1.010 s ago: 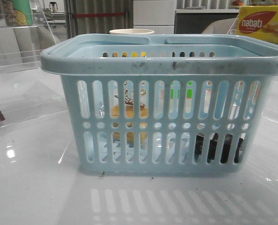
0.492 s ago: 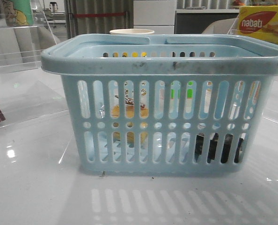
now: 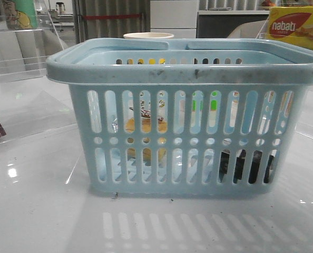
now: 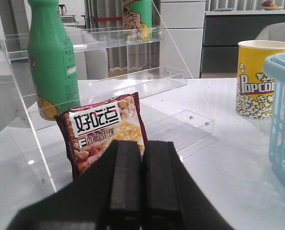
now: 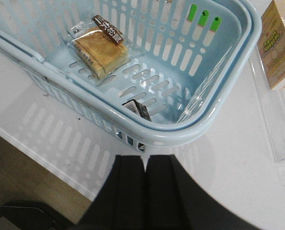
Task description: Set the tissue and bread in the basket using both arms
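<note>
Left hand [image 4: 142,182]: fingers pressed flat together, nothing between them. It hangs over the white surface [image 4: 219,163], apart from the basket [image 4: 284,120], whose blue wall shows at the edge of the left wrist view. Just beyond the fingertips stands a brown-red snack packet [image 4: 101,132], leaning against a clear acrylic shelf [image 4: 133,81]. A green bottle [image 4: 51,57] stands on that shelf. A yellow popcorn cup [image 4: 260,79] stands on the surface close beside the basket.

Right hand [image 5: 145,191]: fingers likewise closed on each other, empty. It hovers outside the basket [image 5: 181,136], just off its near rim, above the surface [image 5: 229,172].

Inside the basket: bread [image 5: 100,50] in its clear wrapper lies flat on the basket floor, dark label strip across one end. Tissue [image 5: 136,109], small dark pack, lies on the floor against the wall nearest the right hand, partly hidden under the rim.

Front view: bread [image 3: 144,124] and tissue [image 3: 246,166] both visible through the slots of the basket [image 3: 188,74], at opposite ends. A nabati box [image 3: 296,26] sits behind the basket.
</note>
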